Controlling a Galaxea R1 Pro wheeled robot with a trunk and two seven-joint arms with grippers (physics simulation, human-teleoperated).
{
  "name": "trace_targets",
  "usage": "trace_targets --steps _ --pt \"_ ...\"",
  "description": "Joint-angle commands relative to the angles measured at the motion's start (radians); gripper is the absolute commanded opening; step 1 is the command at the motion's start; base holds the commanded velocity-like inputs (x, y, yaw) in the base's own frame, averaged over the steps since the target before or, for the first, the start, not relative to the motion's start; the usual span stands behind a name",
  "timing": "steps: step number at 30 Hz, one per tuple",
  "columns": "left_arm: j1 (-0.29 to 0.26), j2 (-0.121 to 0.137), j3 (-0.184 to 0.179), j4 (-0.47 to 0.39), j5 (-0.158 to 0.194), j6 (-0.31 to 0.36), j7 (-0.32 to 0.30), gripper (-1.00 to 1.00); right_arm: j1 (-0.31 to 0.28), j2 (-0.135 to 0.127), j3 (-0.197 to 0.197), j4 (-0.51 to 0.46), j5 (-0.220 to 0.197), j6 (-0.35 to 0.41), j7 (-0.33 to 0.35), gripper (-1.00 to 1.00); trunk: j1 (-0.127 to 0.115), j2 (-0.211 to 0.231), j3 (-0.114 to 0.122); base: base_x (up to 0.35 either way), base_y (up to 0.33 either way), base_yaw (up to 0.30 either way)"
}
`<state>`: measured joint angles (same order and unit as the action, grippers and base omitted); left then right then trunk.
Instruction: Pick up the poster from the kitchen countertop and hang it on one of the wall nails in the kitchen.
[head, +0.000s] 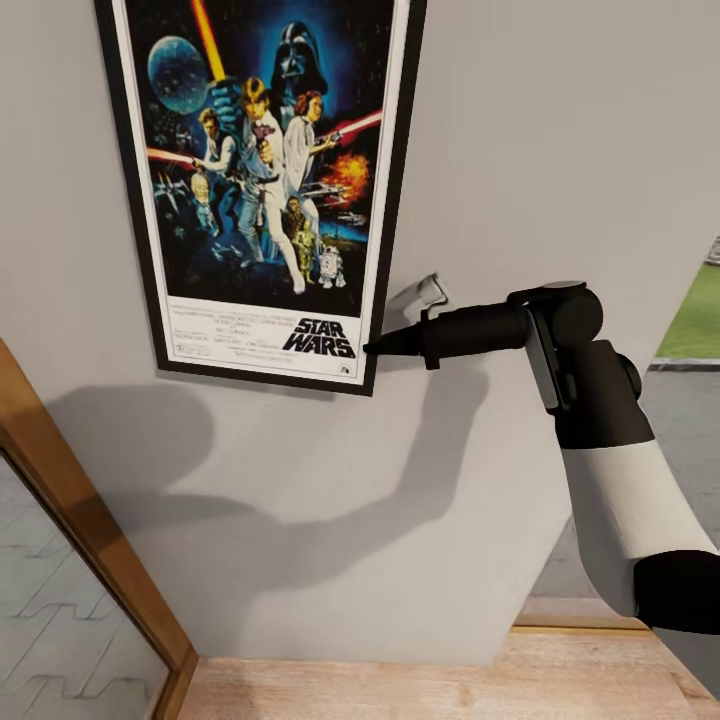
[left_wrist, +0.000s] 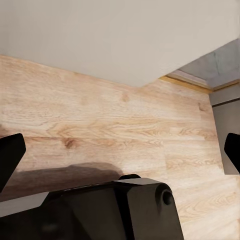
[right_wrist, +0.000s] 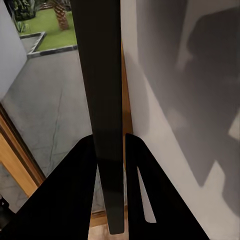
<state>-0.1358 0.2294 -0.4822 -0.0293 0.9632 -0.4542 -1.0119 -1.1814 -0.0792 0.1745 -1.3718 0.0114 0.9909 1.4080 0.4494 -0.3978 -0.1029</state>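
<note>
Poster (head: 262, 180) pinched at lower right edge by right hand (head: 375, 348), fingers clamped on thin black frame (right_wrist: 102, 100). Long axis upright, flat against grey wall (head: 560, 150), slightly tilted. Left hand (left_wrist: 120, 152) apart, over wooden floor (left_wrist: 125, 125). Colourful figures, white border, STAR WARS title.

The grey wall (head: 560, 150) carries the poster (head: 262, 180), which lies flat against it, upright. Below, the wall meets a light wooden floor (head: 400, 690), with a wooden frame (head: 90, 530) slanting beside it.
</note>
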Motion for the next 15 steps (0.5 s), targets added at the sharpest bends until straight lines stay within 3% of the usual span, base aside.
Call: trace_targets --steps 1,15 --pt "-0.001 0.000 -0.008 0.000 0.008 -0.004 -0.002 1.00 -0.001 -0.001 0.001 0.000 0.001 0.011 0.003 -1.00 0.001 -0.002 -0.002 0.000 0.000 0.000" --pt "-0.001 0.001 -0.008 0.000 0.008 -0.004 -0.003 1.00 -0.001 -0.001 0.001 0.000 0.001 0.011 0.003 -1.00 0.001 -0.002 -0.002 0.000 0.000 0.000"
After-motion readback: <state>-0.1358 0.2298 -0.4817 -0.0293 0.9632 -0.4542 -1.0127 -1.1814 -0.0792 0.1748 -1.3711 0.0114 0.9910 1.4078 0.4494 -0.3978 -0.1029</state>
